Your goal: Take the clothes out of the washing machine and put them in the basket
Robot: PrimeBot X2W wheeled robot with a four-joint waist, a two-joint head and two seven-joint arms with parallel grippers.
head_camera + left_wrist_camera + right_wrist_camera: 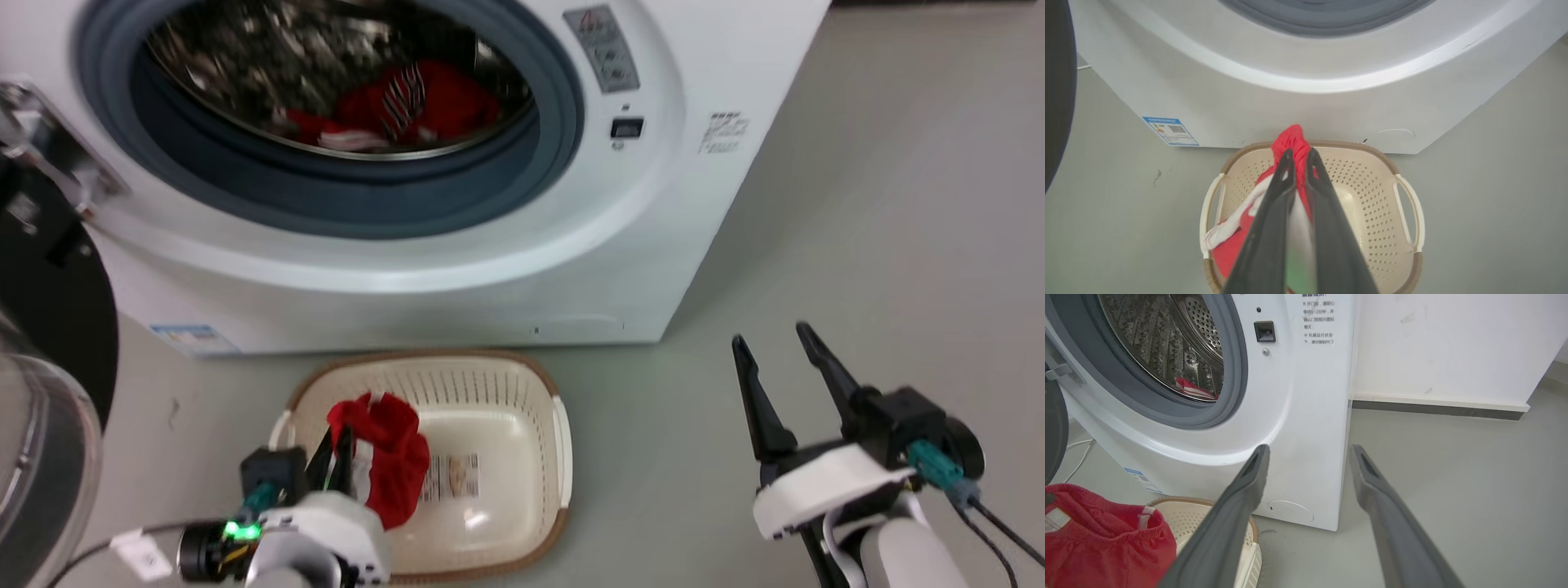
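Blur smears the head view, so the perforations of the drum (245,73) and the print on the front of the washing machine (571,245) cannot be read. Deep in the drum lie more clothes (433,102), red with a white-striped patch; the right wrist view catches just a sliver of them past the grey seal (1237,375). The open door (49,286) is cut off at the left edge.

The left gripper (336,441) is pinched narrow on a red garment (392,457) over the near-left part of the basket (563,441), which stands on the floor (857,245) just in front of the machine. The cloth hangs down inside; whether it touches the base cannot be told. The left wrist view adds white trim (1224,232) drooping by the left rim, while its fingers (1265,228) hide the paper label (449,478) that the head view shows on the base.

The right gripper (771,336) hangs spread wide and empty over bare floor, well right of the basket.
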